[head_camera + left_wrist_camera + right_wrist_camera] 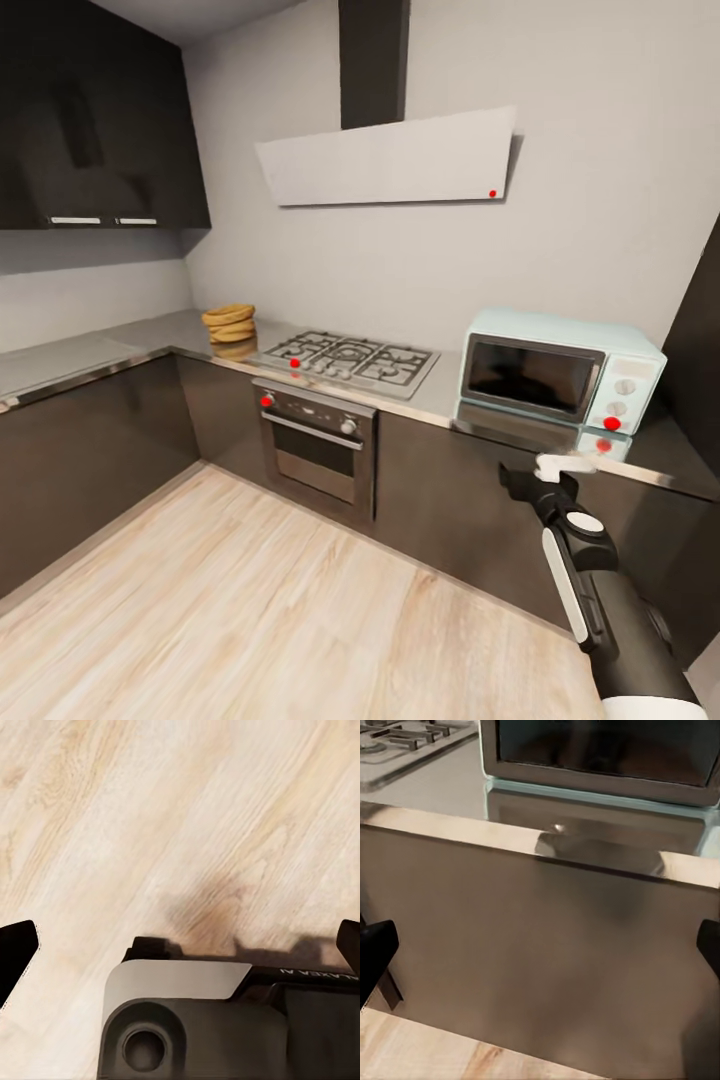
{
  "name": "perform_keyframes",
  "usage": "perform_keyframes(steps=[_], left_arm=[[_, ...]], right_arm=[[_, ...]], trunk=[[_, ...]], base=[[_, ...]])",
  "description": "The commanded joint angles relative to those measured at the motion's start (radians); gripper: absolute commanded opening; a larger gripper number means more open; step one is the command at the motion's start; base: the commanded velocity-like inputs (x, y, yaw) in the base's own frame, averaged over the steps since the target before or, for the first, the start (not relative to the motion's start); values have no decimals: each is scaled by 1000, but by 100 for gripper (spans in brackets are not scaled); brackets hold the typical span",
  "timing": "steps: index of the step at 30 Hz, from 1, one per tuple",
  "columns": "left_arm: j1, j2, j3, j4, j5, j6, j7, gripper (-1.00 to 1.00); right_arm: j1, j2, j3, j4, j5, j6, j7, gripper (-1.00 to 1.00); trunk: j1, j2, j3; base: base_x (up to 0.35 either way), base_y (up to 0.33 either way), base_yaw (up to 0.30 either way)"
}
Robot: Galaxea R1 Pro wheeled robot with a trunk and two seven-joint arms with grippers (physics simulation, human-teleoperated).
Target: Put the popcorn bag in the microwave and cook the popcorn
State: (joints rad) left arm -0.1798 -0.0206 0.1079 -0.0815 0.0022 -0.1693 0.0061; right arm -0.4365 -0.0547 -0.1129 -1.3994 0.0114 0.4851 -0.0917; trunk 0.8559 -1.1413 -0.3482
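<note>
With the bag out of sight, the right tool [560, 466], fingers spread and empty, faces the microwave [560, 368] just ahead on the worktop [440, 400], so finding the bag seemingly comes next.

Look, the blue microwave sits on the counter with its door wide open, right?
Not quite. The microwave does sit on the countertop, but its dark glass door is closed, not open. The head view shows it flush with the front, and the right wrist view shows it shut too.

The microwave [600, 757] is cropped at the wrist view's edge; its dark interior [530, 375] is unreadable.
</note>
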Motion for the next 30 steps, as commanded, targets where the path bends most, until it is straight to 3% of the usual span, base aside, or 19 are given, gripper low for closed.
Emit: perform_keyframes(steps=[1,12,22,30], left_arm=[[2,0,6,1,1,-4,1,100],[5,-6,5,2,2,-4,2,100],[7,-4,5,2,2,-4,2,100],[8,2,4,2,1,-6,2,100]], right_arm=[[0,0,1,-5,1,5,-4,100],[2,-7,-8,-48,1,7,-5,100],[2,-10,-9,-46,1,7,-3,100],[4,-11,-5,-60,2,9,4,100]], trunk=[[0,-1,-1],[0,-1,-1],[0,-1,-1],[0,-1,-1]], base=[[246,226,-13],[226,208,-252],[8,8,-300],[-130,-143,-50]])
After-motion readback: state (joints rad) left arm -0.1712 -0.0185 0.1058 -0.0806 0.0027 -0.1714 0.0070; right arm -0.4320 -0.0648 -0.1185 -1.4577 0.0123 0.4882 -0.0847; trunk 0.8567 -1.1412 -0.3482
